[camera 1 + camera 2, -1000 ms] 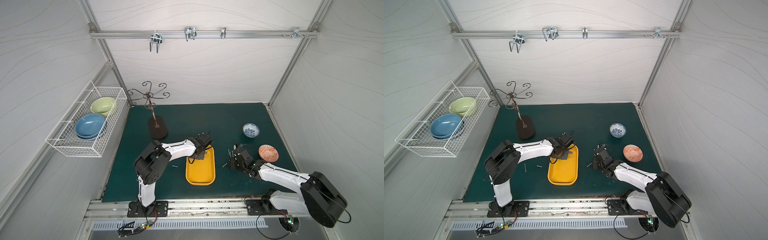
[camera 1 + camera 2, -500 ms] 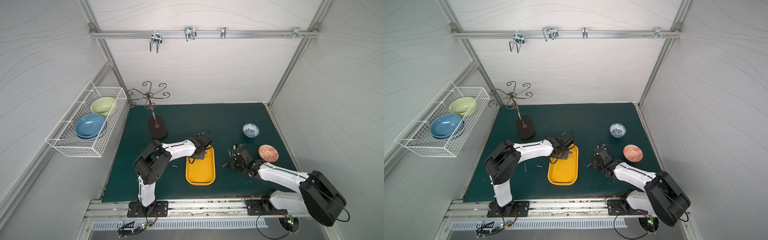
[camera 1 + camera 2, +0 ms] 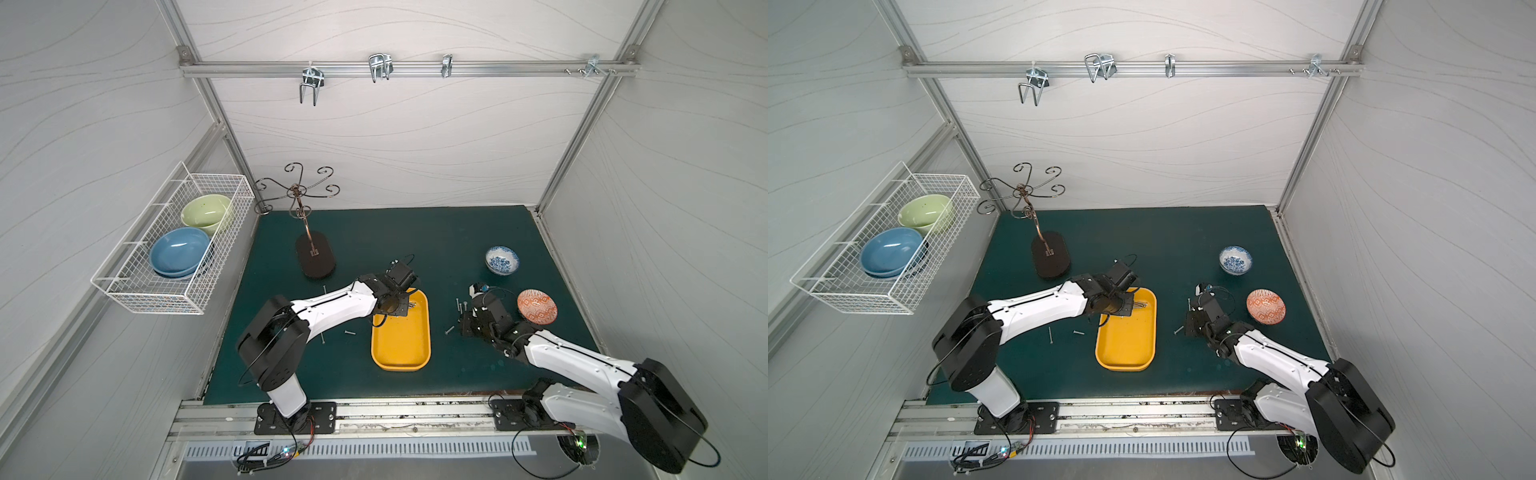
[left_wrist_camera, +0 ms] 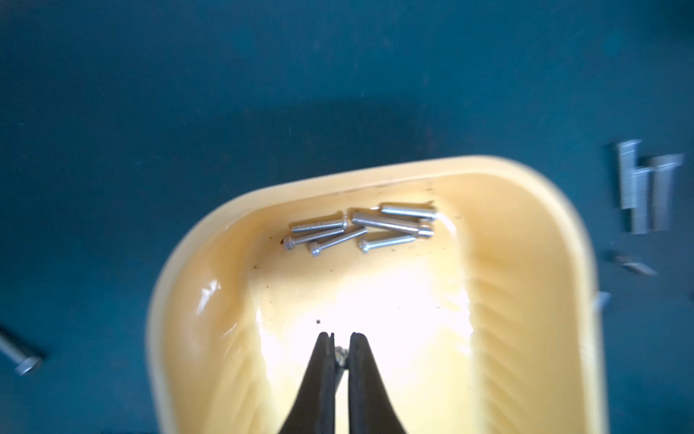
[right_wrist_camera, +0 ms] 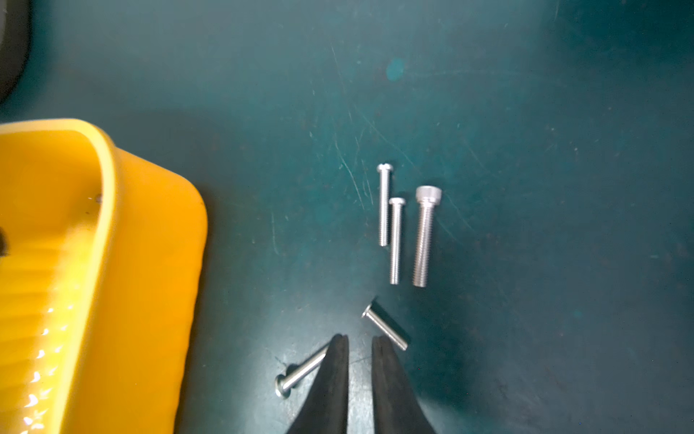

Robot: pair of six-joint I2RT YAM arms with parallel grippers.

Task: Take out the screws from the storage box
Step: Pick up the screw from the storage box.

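Slim, shiny silver screws [image 4: 386, 224] clustered in the glossy yellow plastic storage box [image 4: 525, 233]; left fingers [image 4: 321, 379] pinched one screw [image 4: 341, 355]; right fingers [image 5: 334, 375] stood barely parted, empty.

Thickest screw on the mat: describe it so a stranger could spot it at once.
Find the yellow tray on the green mat. Beside it three screws lie parallel. The thick screw is farthest from the tray, stouter, with a tall knurled head unlike its slim neighbours' small round ones.
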